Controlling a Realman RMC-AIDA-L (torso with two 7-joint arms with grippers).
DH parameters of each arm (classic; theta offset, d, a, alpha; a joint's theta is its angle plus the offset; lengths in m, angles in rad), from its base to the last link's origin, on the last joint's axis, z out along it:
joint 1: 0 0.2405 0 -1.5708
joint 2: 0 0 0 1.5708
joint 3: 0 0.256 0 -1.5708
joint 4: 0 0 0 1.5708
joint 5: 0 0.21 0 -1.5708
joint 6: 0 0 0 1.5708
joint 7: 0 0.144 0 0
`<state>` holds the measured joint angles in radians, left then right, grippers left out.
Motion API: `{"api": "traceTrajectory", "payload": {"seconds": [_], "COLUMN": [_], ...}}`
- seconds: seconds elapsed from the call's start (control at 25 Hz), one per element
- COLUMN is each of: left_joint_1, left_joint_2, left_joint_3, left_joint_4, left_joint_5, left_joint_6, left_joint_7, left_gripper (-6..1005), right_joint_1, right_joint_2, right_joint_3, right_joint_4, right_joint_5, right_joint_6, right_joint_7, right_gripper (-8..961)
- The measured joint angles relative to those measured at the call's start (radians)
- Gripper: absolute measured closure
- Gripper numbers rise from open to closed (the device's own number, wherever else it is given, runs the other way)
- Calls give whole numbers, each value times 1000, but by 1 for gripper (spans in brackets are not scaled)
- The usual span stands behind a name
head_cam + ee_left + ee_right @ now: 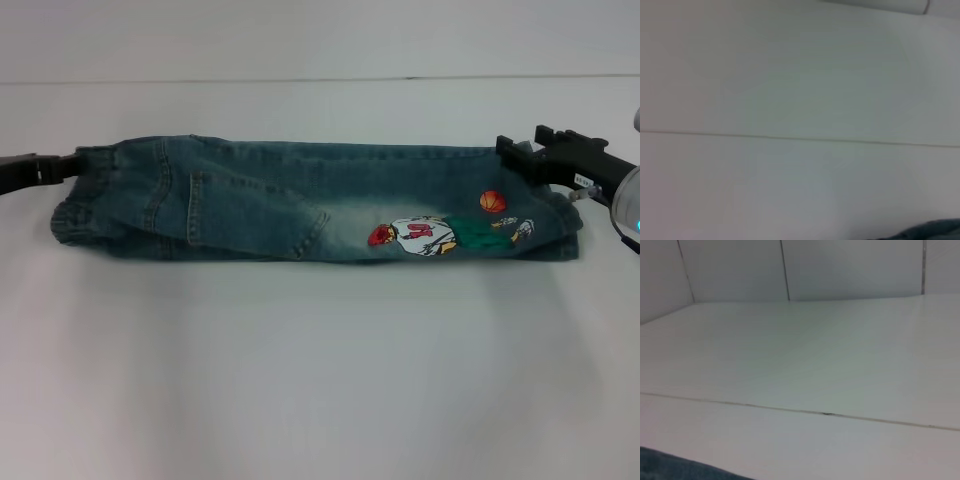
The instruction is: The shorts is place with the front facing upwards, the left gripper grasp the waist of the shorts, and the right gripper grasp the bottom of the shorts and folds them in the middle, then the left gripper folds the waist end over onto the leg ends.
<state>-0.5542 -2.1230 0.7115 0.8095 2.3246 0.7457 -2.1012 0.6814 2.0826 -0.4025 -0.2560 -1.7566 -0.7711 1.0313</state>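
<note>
The shorts point(300, 200) lie on the white table point(320, 380), folded lengthwise into a long band, with the pocket and the basketball-player print point(430, 235) facing up. The gathered waist point(72, 215) is at the left and the straight leg hems point(568, 238) are at the right. My left gripper point(72, 160) is opening at the waist's far corner. At the opposite end, my right gripper point(507, 148) is opening at the far corner of the hems. The far edge runs straight between them. A sliver of denim point(935, 231) shows in the left wrist view, and denim point(675, 467) also shows in the right wrist view.
White table surface surrounds the shorts on all sides, with a seam line point(320, 80) running across behind them. A pale wall point(790, 265) rises at the back of the table.
</note>
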Motion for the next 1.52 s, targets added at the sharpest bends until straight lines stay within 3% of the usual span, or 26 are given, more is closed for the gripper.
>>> {"api": "traceTrajectory", "payload": {"seconds": [0.08,0.24,0.44,0.52,0.64,0.76,0.88,1.0,1.16,1.52], "left_joint_1": [11,34,63,68,70,71,79,85,91,88], "left_joint_2": [0,-1,6,10,22,28,31,30,30,35], "left_joint_3": [-1,-18,-86,-138,-218,-250,-256,-255,-252,-250], "left_joint_4": [21,61,95,100,95,94,95,94,93,118], "left_joint_5": [-2,-44,-183,-242,-291,-299,-295,-286,-264,-42], "left_joint_6": [11,78,264,383,554,636,675,679,681,649], "left_joint_7": [0,15,132,194,266,295,304,305,305,323], "left_gripper": [250,205,149,139,143,147,151,154,159,171], "right_joint_1": [-10,-38,-84,-102,-128,-150,-168,-185,-193,-156], "right_joint_2": [-2,-8,-16,-27,-55,-99,-132,-147,-139,-90], "right_joint_3": [0,-2,-9,-12,-32,-76,-130,-195,-252,-262], "right_joint_4": [-12,-48,-111,-130,-144,-161,-199,-259,-347,-364], "right_joint_5": [0,2,-1,-5,-7,-7,-8,-20,-129,-321], "right_joint_6": [-23,-95,-242,-320,-471,-650,-834,-977,-1067,-1001], "right_joint_7": [25,84,183,222,276,334,373,384,374,354], "right_gripper": [456,292,175,176,177,178,180,181,182,185]}}
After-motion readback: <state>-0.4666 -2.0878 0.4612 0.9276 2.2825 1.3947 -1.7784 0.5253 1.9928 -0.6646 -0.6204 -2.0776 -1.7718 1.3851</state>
